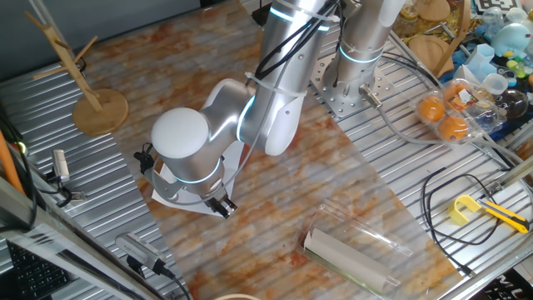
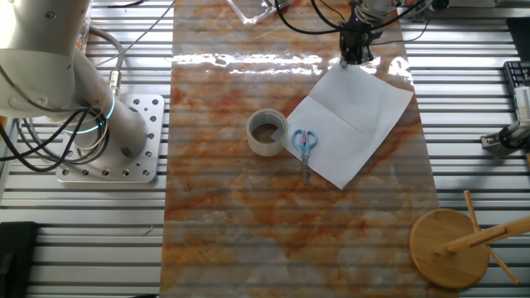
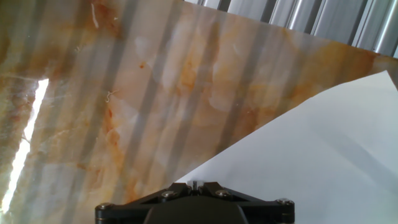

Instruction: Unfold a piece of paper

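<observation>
No legible text, label, brand, number or sign was found in any of the three views. The piece of paper [image 2: 354, 126] under the gripper [image 2: 357, 56] presents a plain white face with one crease and no print. The tape roll [image 2: 267, 132] and the scissors [image 2: 305, 146] beside that sheet bear no readable marking. In the hand view the sheet [image 3: 323, 168] is equally blank. One black-and-white patterned card [image 1: 501, 4] stands at the top corner of one fixed view, well apart from the gripper [image 1: 220, 205]; its pattern is too small and cropped to read.
</observation>
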Robot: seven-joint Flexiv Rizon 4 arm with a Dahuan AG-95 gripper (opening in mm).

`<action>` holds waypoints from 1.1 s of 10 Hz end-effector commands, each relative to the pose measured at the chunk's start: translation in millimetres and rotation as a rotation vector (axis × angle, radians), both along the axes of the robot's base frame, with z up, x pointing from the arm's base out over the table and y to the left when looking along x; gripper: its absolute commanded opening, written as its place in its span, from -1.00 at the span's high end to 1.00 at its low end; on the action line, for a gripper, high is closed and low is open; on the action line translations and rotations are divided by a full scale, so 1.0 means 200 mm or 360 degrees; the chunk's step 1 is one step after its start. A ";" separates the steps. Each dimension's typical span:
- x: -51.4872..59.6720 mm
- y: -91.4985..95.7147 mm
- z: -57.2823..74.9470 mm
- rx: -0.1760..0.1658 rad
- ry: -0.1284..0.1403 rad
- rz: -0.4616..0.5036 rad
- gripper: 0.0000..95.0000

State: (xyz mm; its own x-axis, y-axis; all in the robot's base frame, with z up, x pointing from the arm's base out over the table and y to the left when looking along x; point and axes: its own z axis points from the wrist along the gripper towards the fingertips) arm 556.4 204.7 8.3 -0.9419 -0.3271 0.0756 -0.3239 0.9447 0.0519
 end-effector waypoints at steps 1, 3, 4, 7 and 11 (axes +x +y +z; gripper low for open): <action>0.00 0.00 0.00 0.0000 -0.0002 -0.0001 1.00; 0.00 0.00 0.00 -0.0001 -0.0003 -0.0003 1.00; 0.00 0.00 0.00 -0.0001 -0.0003 -0.0005 1.00; 0.00 0.00 0.00 -0.0006 -0.0002 -0.0012 1.00; 0.00 0.00 0.01 -0.0015 -0.0001 -0.0018 1.00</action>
